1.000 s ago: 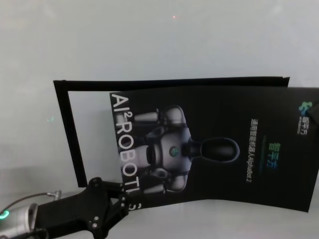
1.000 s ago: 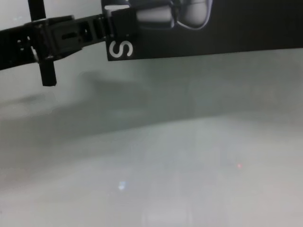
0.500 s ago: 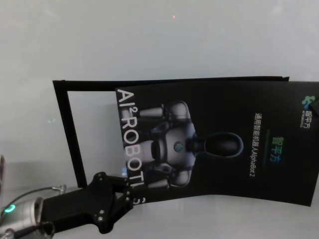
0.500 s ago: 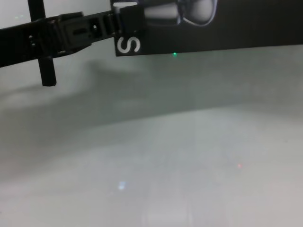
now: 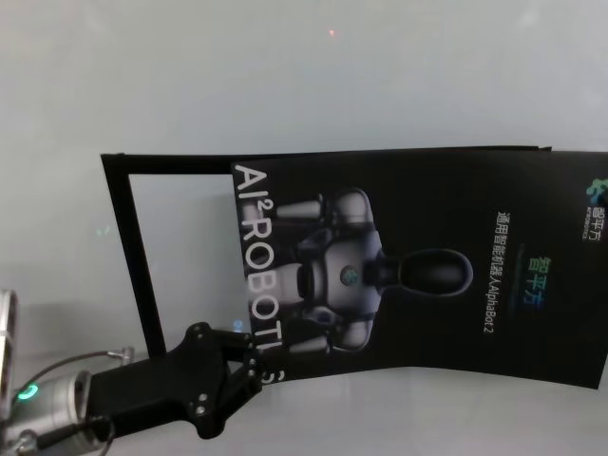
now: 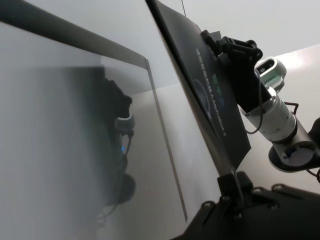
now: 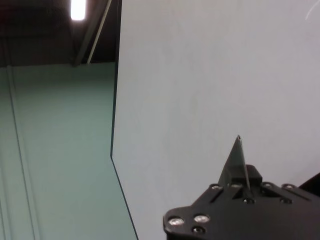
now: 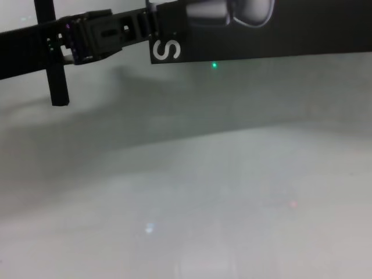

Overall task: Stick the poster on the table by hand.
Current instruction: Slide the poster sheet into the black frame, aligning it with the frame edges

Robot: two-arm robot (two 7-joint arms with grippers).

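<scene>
The poster [image 5: 427, 275] — a large black glossy sheet bearing white capitals, a grey-white robot figure and small white text — is held lifted above the table [image 5: 285, 76], in front of a thin black rectangular frame [image 5: 123, 237] that shows beyond the poster's left edge. The left gripper [image 5: 249, 366] has its fingers closed on the poster's near-left corner, beside the last letters of the title; in the chest view that corner, with its white "S", sits just next to the same gripper [image 8: 142, 26]. The right gripper [image 7: 239, 172] pinches the poster's opposite, right-hand edge, its jaws closed on the thin sheet, seen edge-on from the wrist. The near edge of the poster bows slightly between the two holds, which suggests a light, flexible sheet with little stiffness of its own — likely to sag or curl if either hold slackens. The glossy face looks slippery, so holds at the margins, well apart and under light tension, appear the sound choice. The black frame's left side lies left of the poster's near corner.
</scene>
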